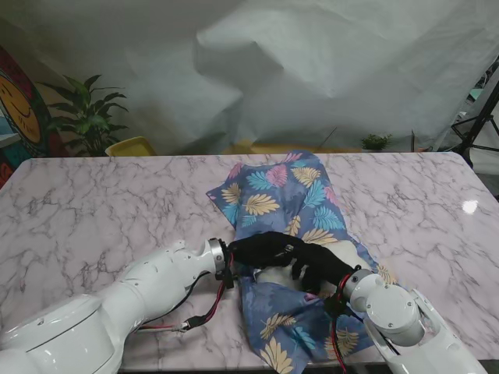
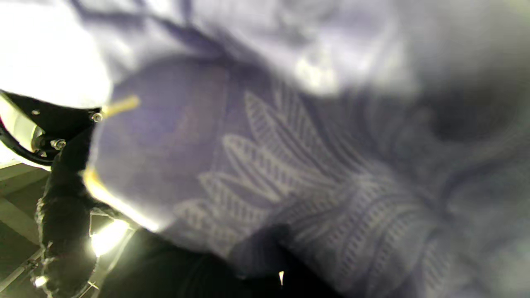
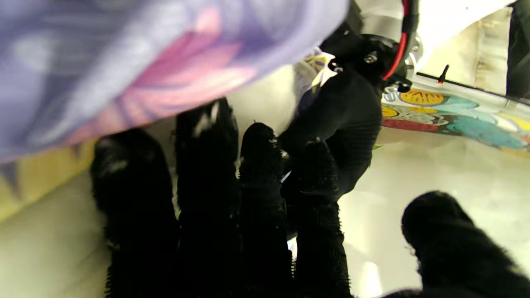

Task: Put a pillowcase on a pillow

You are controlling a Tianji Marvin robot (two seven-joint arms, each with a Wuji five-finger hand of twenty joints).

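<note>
The blue pillowcase [image 1: 281,191] with leaf prints lies crumpled across the middle of the marble table [image 1: 117,202], stretching from the far side toward me. A bit of the white pillow [image 1: 355,253] shows at its opening. My left hand [image 1: 269,249], in a black glove, lies over the opening with fingers pointing right; its grip is hidden. My right hand [image 1: 323,269] reaches in from the right, almost touching the left. In the right wrist view its fingers [image 3: 265,174] are straight and apart under a fold of the pillowcase [image 3: 145,54], facing the left hand [image 3: 343,120]. Blurred fabric [image 2: 290,165] fills the left wrist view.
A potted plant [image 1: 86,117] and a yellow object [image 1: 131,146] stand beyond the table's far left edge. A black tripod [image 1: 479,125] stands at the far right. A white sheet hangs behind the table.
</note>
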